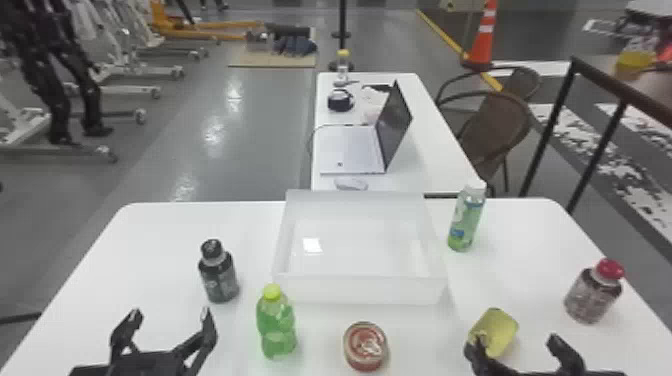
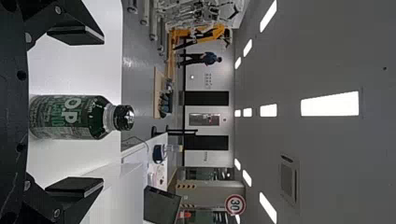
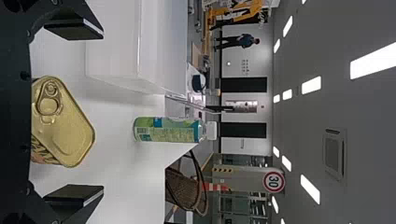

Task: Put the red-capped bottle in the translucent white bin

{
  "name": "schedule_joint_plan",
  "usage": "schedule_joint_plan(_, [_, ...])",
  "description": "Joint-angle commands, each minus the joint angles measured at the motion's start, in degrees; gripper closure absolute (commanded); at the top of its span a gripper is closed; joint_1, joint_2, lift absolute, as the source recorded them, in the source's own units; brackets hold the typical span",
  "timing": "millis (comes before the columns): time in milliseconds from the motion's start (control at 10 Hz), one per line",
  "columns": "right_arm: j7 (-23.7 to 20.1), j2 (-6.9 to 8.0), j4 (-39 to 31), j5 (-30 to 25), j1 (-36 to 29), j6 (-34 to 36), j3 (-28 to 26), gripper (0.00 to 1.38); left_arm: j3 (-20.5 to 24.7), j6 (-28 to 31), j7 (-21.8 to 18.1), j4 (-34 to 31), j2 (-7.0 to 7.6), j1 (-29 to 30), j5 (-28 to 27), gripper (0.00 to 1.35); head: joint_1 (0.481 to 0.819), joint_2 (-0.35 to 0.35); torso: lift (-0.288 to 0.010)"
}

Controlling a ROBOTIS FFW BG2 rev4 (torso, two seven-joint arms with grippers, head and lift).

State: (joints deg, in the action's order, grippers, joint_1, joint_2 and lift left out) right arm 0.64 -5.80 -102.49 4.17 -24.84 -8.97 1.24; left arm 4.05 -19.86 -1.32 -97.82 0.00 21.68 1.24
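The red-capped bottle (image 1: 593, 292) stands upright near the table's right edge. In the middle of the table sits the translucent white bin (image 1: 360, 290), with nothing inside; its wall (image 3: 112, 56) also shows in the right wrist view. My right gripper (image 1: 517, 345) is open at the near right, left of and nearer than the red-capped bottle, by a yellow can; in its wrist view the open gripper (image 3: 74, 112) has the can between and behind its fingers. My left gripper (image 1: 170, 315) stands open at the near left; in its wrist view, the gripper (image 2: 74, 112) faces the dark-capped bottle.
A yellow can (image 1: 495, 332) lies before the right gripper. A round red can (image 1: 365, 346) and a green bottle (image 1: 276, 322) stand in front of the bin, a dark-capped bottle (image 1: 218, 272) left of it, a white-capped bottle (image 1: 466, 217) right of it.
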Motion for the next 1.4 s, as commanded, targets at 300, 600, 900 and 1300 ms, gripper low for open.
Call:
schedule_joint_plan(300, [-0.03,0.0,0.01,0.04,0.05,-0.09,-0.01,0.13,-0.01,0.08,0.0,0.0,-0.15,0.03,0.35,0.22,0.549,0.0,-0.1])
schedule_joint_plan(600, [-0.03,0.0,0.01,0.04,0.05,-0.18,-0.01,0.13,-0.01,0.08,0.0,0.0,-0.15,0.03,0.35,0.22,0.549,0.0,-0.1])
schedule_joint_plan(900, [0.06,0.09,0.8,1.98,-0.74,-1.67,-0.36,0.13,-0.01,-0.01,0.09,0.0,-0.15,0.12,0.35,0.22,0.549,0.0,-0.1])
schedule_joint_plan(1300, [0.23,0.18,5.55,5.49,-1.53,-6.06,-4.76,0.13,-0.01,-0.09,0.09,0.35,-0.15,0.03,0.61,0.22,0.549,0.0,-0.1])
